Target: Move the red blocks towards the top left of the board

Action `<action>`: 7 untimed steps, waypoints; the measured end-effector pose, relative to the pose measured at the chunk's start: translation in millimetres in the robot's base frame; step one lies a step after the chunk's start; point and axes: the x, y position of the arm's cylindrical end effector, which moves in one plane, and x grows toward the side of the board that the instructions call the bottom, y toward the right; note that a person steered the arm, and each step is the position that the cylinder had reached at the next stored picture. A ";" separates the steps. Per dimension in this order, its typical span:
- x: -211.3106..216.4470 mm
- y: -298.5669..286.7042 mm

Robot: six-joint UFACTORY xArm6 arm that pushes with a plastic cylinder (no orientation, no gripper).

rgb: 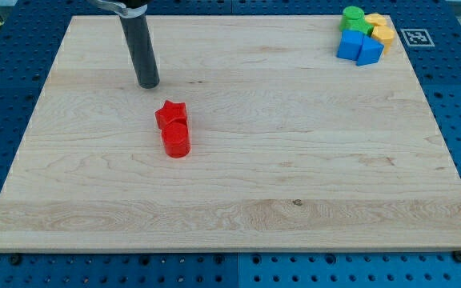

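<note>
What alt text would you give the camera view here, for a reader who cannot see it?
A red star block and a red cylinder touch left of the middle of a wooden board, with my tip just above and left of them, not touching. Green, yellow and blue blocks cluster in the view's top right corner.

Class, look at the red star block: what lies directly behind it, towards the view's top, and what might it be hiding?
Behind the red star block only bare board shows; my tip stands apart, up-left. The red cylinder touches its front. The board under both is covered.
</note>
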 end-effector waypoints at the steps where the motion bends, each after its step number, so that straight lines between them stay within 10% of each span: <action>1: 26.5 5.1; 7: 77.0 51.3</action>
